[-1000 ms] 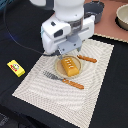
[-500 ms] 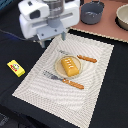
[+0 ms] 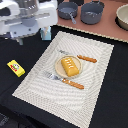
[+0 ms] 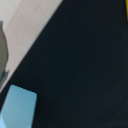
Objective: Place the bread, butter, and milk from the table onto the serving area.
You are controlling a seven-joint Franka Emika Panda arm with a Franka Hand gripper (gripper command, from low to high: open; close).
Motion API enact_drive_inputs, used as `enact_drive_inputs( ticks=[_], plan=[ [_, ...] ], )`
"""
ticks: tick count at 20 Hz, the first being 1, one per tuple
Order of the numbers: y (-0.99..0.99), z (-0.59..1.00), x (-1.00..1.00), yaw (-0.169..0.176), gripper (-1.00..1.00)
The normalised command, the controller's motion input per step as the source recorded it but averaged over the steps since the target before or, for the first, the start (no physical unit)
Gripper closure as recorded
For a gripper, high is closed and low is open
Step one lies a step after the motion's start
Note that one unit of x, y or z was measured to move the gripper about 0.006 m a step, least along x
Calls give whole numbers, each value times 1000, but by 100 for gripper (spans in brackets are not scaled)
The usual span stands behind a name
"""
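The bread [image 3: 70, 65], a golden-orange loaf, lies on the round tan plate [image 3: 58, 67] in the middle of the serving area [image 3: 95, 85], a cream striped placemat. The butter [image 3: 16, 68], a yellow box with a red mark, lies on the black table off the mat towards the exterior view's left. The milk [image 3: 46, 34] stands by the mat's far corner, in plain view beside my arm; it also shows in the wrist view [image 4: 17, 107]. My gripper [image 3: 29, 36] hangs high over the table beside the milk, open and empty. Its fingers are blurred.
A fork [image 3: 55, 76] and a knife [image 3: 82, 58] with orange handles flank the plate. A pinkish-brown board [image 3: 115, 32] at the back holds two grey pots [image 3: 92, 12] and a bowl. The wrist view shows the mat's edge [image 4: 30, 20] and black table [image 4: 80, 65].
My gripper has lifted off the bread, left it on the plate, and moved up and towards the exterior view's left, near the milk.
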Motion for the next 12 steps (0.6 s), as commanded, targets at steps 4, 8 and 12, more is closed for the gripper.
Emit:
enact_drive_inputs(
  ticks=[4,8,12],
  plan=[
    [-331,-316,-684,118,-100],
    [-452,-312,-532,108,-100],
    [-392,-232,-110,75,-100]
  ],
)
